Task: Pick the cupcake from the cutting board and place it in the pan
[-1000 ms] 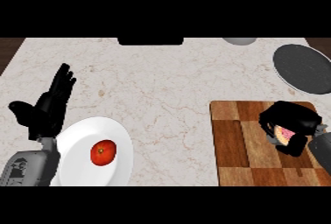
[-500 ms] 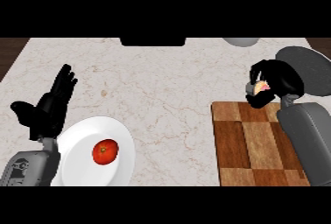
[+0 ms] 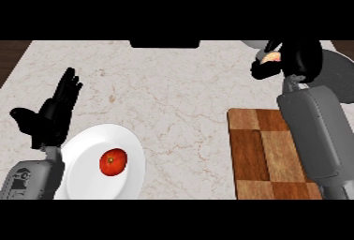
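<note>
While the right hand (image 3: pixel 298 58) is curling round the cupcake (image 3: pixel 272 57) and holding it up at the near edge of the dark pan (image 3: pixel 340 75), the wooden cutting board (image 3: pixel 266 154) is lying bare on the marble desk (image 3: pixel 173 93). At the view's left, the left hand (image 3: pixel 52 115) is resting with fingers spread, beside a white plate (image 3: pixel 86 161) bearing a tomato (image 3: pixel 113 161).

Your right hand (image 3: pixel 294 58) is curled round the cupcake (image 3: pixel 272 57), up over the pan (image 3: pixel 340 75) edge, off the cutting board (image 3: pixel 266 154). Left hand (image 3: pixel 52 115) rests open, fingers up, beside the white plate (image 3: pixel 86 164) w/ a tomato (image 3: pixel 113 161).
</note>
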